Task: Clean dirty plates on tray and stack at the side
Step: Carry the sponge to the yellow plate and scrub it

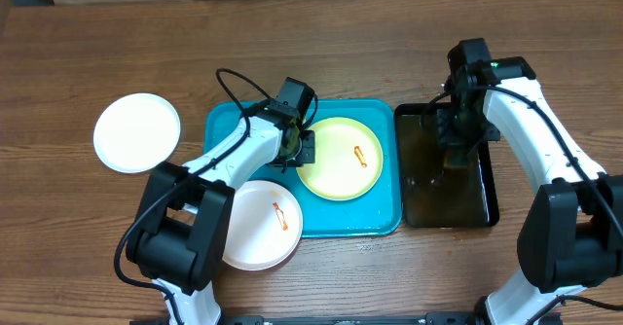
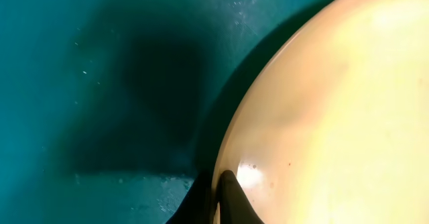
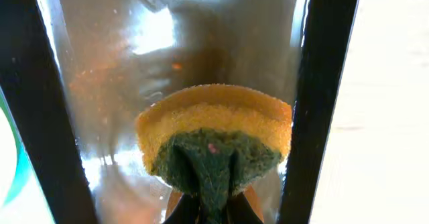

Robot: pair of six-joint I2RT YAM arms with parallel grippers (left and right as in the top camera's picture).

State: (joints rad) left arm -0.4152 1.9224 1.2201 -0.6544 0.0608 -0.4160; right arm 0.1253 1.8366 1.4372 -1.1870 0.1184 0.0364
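The turquoise tray (image 1: 226, 130) holds a pale yellow plate (image 1: 336, 164) with an orange smear. My left gripper (image 1: 300, 150) is shut on that plate's left rim; in the left wrist view its fingers (image 2: 218, 197) pinch the rim of the plate (image 2: 335, 117) above the tray (image 2: 100, 83). A white plate with a smear (image 1: 255, 226) overlaps the tray's front left edge. A clean white plate (image 1: 137, 132) lies on the table at the left. My right gripper (image 1: 456, 155) is shut on a yellow and green sponge (image 3: 214, 140) over the black tray (image 1: 477, 203).
The black tray (image 3: 120, 63) holds shallow brownish water. Bare wood table lies all round the trays.
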